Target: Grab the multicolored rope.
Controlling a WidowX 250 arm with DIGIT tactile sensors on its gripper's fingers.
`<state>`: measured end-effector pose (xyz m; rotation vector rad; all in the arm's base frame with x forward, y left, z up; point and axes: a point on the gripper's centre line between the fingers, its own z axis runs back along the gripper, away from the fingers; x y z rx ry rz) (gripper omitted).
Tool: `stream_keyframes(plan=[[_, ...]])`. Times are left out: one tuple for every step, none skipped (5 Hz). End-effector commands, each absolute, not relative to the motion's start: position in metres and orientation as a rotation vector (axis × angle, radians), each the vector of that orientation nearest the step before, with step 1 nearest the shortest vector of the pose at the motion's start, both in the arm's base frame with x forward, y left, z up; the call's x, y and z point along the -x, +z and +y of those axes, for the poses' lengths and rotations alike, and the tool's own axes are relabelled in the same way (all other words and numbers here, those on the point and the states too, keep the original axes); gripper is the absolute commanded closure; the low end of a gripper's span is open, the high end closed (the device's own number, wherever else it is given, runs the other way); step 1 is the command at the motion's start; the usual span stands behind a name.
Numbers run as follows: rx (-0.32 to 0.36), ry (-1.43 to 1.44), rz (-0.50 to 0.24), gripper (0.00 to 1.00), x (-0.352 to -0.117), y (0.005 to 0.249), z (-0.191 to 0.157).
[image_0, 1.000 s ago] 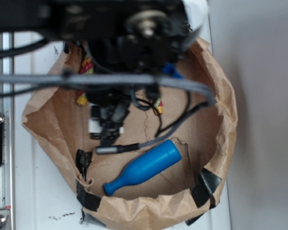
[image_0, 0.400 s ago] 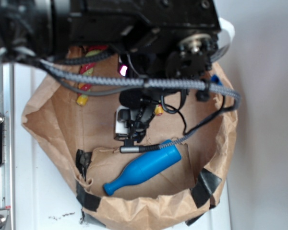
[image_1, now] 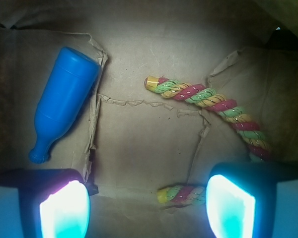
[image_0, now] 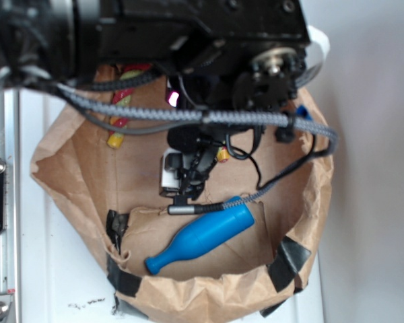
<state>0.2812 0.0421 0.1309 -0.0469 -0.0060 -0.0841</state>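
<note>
The multicolored rope [image_1: 213,101] lies bent in an arch on the brown paper floor. One yellow-tipped end is at the upper middle. The other end [image_1: 181,194] lies between my fingers, close to the right fingertip [image_1: 231,206]. My gripper [image_1: 148,208] is open and empty above the floor. In the exterior view the gripper [image_0: 182,182] hangs inside the paper bag. The arm hides most of the rope there; bits show at the far left [image_0: 121,91] and near the gripper [image_0: 222,155].
A solid blue bottle-shaped toy [image_0: 202,235] lies at the front of the bag, at the upper left in the wrist view [image_1: 64,99]. The rolled paper bag wall [image_0: 320,168] rings everything, with black tape patches [image_0: 293,259]. A metal rail [image_0: 0,202] runs on the left.
Over the last second the arm swung and my gripper shifted right inside the bag, ending closer to the blue toy's wide end. Nothing has moved in the last half second.
</note>
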Motion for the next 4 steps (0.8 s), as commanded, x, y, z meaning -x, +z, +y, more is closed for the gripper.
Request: stream_keyframes(plan=[[-0.002,-0.243,-0.096,0.0,-0.297,0.133,0.056],[-0.049,-0.411,-0.153,0.0,-0.293,0.129,0.066],[-0.091,-0.538,-0.157,0.0,-0.297,0.121,0.084],[-0.096,-0.57,-0.142,0.0,-0.302,0.111,0.097]])
